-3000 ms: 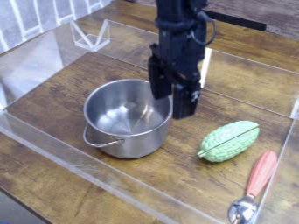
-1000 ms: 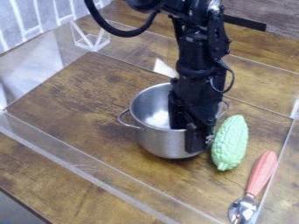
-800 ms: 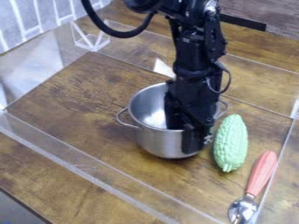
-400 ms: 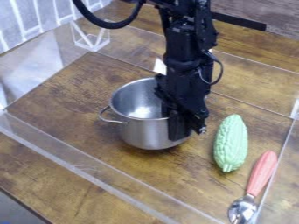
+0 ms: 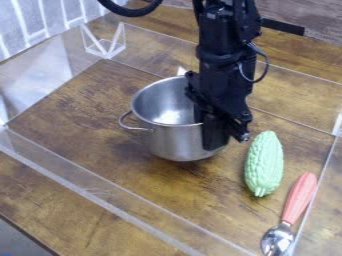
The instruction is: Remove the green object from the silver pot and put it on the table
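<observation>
Over the silver pot's (image 5: 167,130) near-right rim, the jaws' (image 5: 214,130) tips blur.

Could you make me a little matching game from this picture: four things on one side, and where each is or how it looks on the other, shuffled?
1. Pot
2. Green object
3. Spoon
4. Gripper

A. has a red handle
B. lies on the table, between the pot and the spoon
C. is black, at the pot's rim
D. is shiny steel, with a loop handle

Pairs: 1-D, 2-B, 3-A, 4-C
</observation>
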`<action>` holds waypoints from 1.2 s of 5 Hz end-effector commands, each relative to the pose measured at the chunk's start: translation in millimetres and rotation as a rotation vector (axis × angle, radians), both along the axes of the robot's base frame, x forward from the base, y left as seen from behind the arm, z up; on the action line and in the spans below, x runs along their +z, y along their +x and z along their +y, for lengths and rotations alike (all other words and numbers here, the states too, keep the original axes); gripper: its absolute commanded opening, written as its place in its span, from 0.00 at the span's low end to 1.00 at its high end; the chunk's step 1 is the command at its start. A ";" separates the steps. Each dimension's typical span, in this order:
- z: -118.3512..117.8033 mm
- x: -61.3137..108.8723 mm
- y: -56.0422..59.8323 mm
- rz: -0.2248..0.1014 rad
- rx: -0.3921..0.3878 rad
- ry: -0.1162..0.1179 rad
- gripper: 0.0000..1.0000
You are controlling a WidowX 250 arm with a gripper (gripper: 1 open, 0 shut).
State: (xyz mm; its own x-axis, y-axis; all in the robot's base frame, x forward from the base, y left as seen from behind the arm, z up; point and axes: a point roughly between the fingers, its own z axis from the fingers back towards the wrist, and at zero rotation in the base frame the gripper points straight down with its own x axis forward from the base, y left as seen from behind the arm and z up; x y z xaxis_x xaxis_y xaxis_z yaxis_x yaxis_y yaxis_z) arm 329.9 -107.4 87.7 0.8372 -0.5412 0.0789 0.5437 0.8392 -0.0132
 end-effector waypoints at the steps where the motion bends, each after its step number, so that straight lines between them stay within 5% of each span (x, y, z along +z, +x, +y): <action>1: -6.3 27.9 19.0 -0.127 -0.081 -0.046 0.00; 2: -1.3 16.5 32.9 -0.130 -0.127 -0.053 0.00; 3: -5.6 10.6 29.7 -0.125 -0.106 -0.063 1.00; 4: -10.8 10.5 24.7 -0.113 -0.071 -0.063 1.00; 5: -6.3 7.9 19.8 -0.105 -0.037 -0.060 0.00; 6: -0.9 7.7 15.0 -0.100 -0.001 -0.054 0.00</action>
